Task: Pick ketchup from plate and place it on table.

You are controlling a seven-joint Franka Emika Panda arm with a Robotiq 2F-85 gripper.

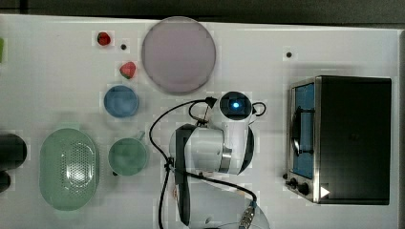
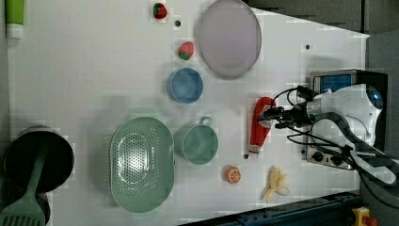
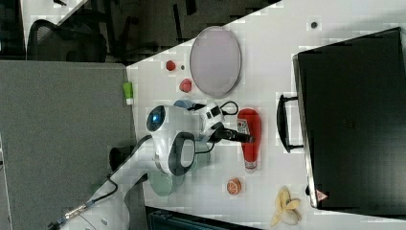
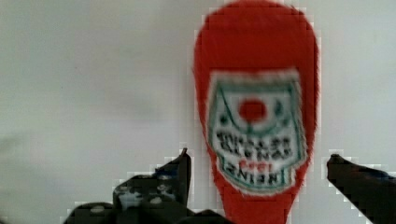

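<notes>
lying flat on the table, the ketchup sits well apart from the plate; the gripper hangs over it, fingers spread either side, not pinching.

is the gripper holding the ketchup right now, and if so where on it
Nothing is held. The gripper is open, its fingers apart on either side of the ketchup, which lies on the table, off the plate.
</notes>
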